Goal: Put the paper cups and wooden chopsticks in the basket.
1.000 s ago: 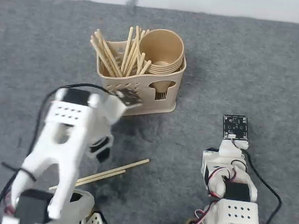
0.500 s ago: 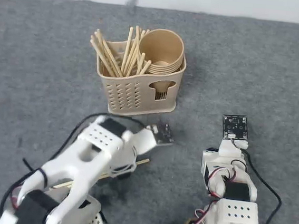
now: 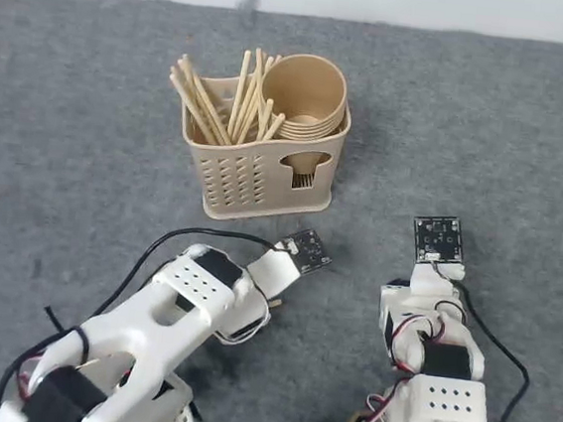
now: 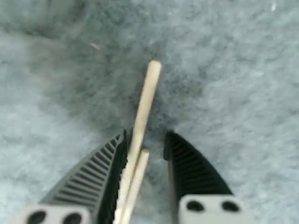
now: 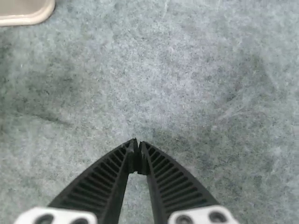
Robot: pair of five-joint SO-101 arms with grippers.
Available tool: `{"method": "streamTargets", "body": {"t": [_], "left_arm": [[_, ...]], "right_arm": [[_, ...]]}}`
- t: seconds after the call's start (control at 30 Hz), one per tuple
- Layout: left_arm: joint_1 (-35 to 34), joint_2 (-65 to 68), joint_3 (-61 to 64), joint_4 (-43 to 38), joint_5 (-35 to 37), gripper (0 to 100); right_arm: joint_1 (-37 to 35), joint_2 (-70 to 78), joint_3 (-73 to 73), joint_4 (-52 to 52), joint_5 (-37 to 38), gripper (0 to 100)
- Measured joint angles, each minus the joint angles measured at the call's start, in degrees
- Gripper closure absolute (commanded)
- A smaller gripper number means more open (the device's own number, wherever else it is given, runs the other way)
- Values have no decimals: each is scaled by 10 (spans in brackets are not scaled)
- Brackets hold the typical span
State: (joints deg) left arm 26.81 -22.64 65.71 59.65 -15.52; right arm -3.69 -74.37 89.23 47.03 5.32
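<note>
As I read the feeds outward from the near edge of the tabletop (image 3: 507, 143), which is covered in grey felt, my stock list runs as follows. Item one: left arm (image 3: 187, 307), bent low over the felt near the near edge, left of centre. Item two: left gripper (image 4: 145, 134), released, its jaws parted either side of two loose chopsticks (image 4: 146, 95) lying side by side on the felt. The pair rests against the inner face of one finger (image 4: 110, 163) with a clear gap to the other, so nothing is clamped. One stick reaches well past the fingertips, and the other ends between them. Item three: right arm (image 3: 432, 360), folded at the near edge, right of centre. Item four: right gripper (image 5: 137, 145), clenched tip to tip on nothing, pointing at the felt. Item five: basket (image 3: 265, 179), beige, perforated, upright, toward the far edge and about midway across, well apart from both grippers. Item six, inside the basket: a nested stack of paper cups (image 3: 308, 89) upright on the right arm's side. Beside the cups is a bundle of stored chopsticks (image 3: 217, 100), standing on end and leaning.
</note>
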Motion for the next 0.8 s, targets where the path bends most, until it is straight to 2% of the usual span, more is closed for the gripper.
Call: {"method": "streamTargets", "body": {"t": [0.17,0.53,0.8], "left_arm": [[9,0,0,-4,27,977],[9,1,-41,-8,32,978],[9,1,-103,16,105,978]], "right_arm": [[0,0,0,0,0,991],[0,0,0,0,0,991],[0,0,0,0,0,991]]}}
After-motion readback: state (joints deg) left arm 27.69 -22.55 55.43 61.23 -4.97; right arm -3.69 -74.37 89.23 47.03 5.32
